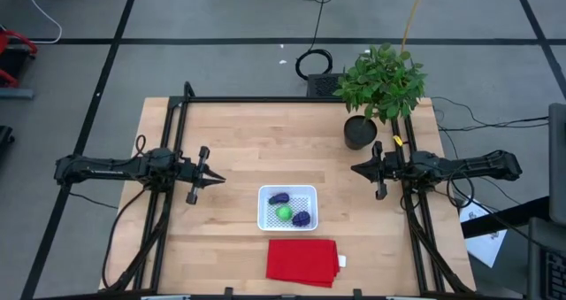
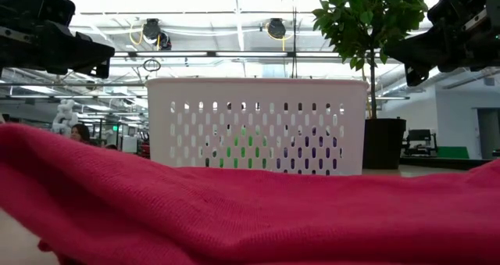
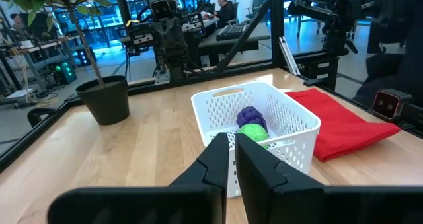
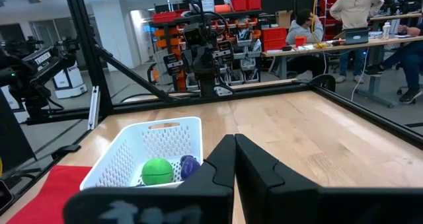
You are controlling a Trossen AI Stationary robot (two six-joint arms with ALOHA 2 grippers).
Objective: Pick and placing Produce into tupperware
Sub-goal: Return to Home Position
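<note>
White tupperware (image 1: 287, 188) holding the produce (image 1: 284, 212) — left gripper (image 1: 218, 180), right gripper (image 1: 355, 169) well clear, both closed, empty.

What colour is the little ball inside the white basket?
Bright green; the small round toy ball shows best in the right wrist view.

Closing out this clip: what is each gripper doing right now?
Left gripper: shut, holding nothing, left of the container.
Right gripper: shut, holding nothing, right of the container.
</note>
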